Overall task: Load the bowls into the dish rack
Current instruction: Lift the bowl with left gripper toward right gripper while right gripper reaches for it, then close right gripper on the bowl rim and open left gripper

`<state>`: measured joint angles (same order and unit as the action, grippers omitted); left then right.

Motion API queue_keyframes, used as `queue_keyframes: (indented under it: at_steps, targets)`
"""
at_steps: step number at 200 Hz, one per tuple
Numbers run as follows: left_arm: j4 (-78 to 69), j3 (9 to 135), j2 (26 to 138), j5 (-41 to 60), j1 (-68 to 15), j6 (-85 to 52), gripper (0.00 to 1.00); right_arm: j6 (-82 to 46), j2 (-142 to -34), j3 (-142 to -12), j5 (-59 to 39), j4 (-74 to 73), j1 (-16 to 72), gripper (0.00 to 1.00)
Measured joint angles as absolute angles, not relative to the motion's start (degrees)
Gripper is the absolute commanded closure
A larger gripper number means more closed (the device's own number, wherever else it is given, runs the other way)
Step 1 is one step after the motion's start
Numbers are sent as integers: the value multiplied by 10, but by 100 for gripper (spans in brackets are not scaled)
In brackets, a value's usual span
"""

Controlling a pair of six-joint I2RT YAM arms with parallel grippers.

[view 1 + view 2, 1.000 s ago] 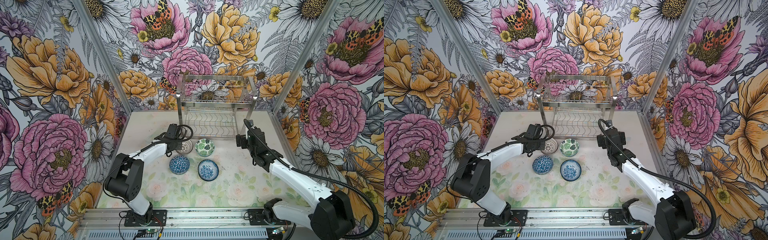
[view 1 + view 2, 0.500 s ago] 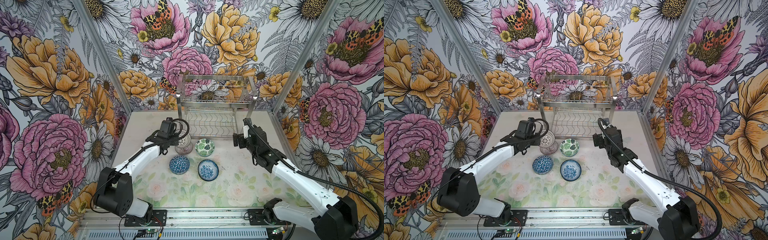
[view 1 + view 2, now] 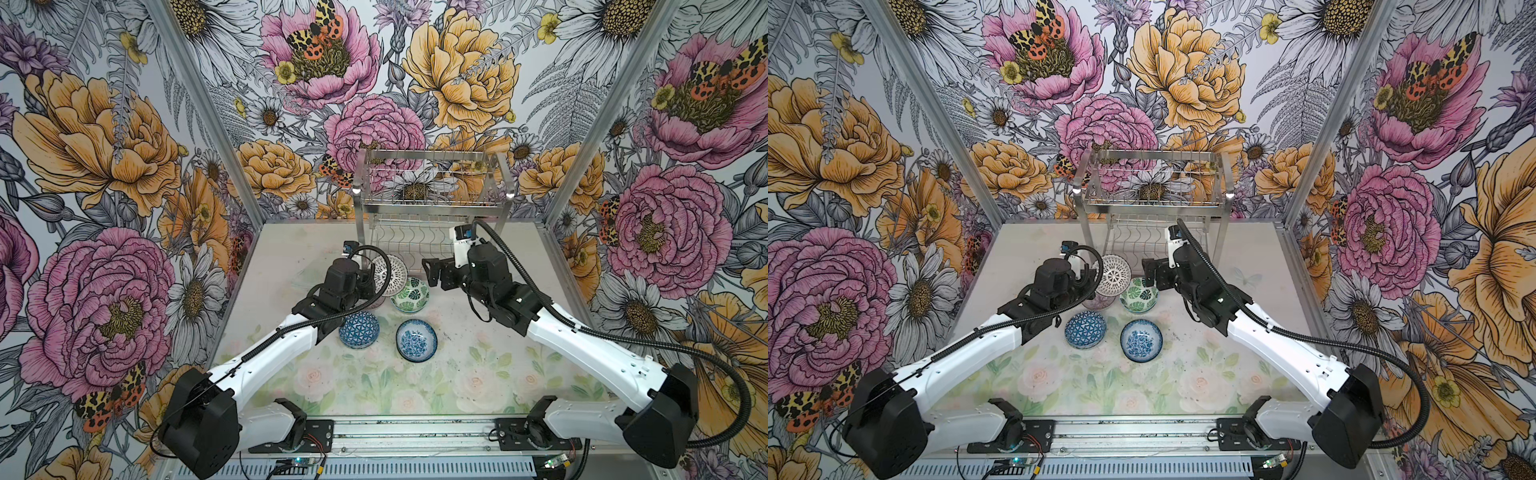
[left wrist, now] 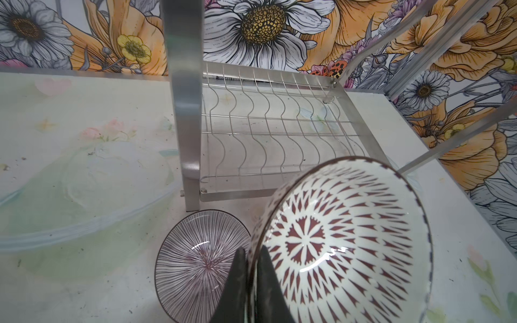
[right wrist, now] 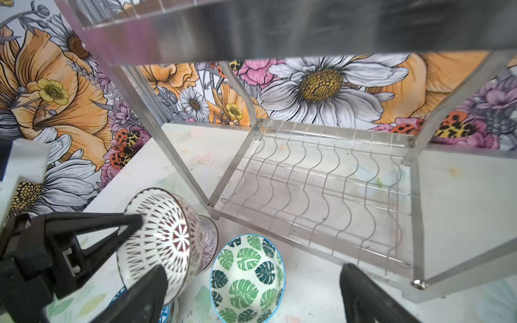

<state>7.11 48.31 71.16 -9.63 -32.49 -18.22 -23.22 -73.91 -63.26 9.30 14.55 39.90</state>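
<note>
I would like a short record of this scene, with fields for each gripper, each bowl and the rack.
left gripper: shut on the rim of the lattice bowl
right gripper: open, holding nothing
lattice bowl: lifted, tilted, near a front leg of the rack
purple-lined bowl: on the table, partly under the lattice bowl
leaf bowl: on the table, upright, near the right gripper
geometric bowl: on the table, upright
floral bowl: on the table, beside the geometric bowl
rack: no bowl on either tier
</note>
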Motion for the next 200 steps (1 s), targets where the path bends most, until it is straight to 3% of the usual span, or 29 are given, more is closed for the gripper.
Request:
queue_keyframes:
  at_steps: [69,92,110,121,171,187,200]
  targets:
    - [8,481,742,-96,-342,-208,100,-312,-853,-661,113,147,446,15]
    - [-1,481,752,-94,-345,-209,100,-333,-870,-665,129,148,447,31]
    - [-4,481,757,-92,-347,-211,100,-343,-874,-665,141,146,447,56]
    - [-6,481,757,-91,-348,-211,100,-345,-876,-665,146,145,447,66]
    - [-18,481,759,-79,-348,-211,100,-369,-894,-669,160,136,448,86]
    - [-20,481,763,-76,-351,-211,100,-375,-900,-671,171,133,447,100]
    - [-23,481,763,-80,-355,-211,100,-376,-903,-671,178,139,446,100]
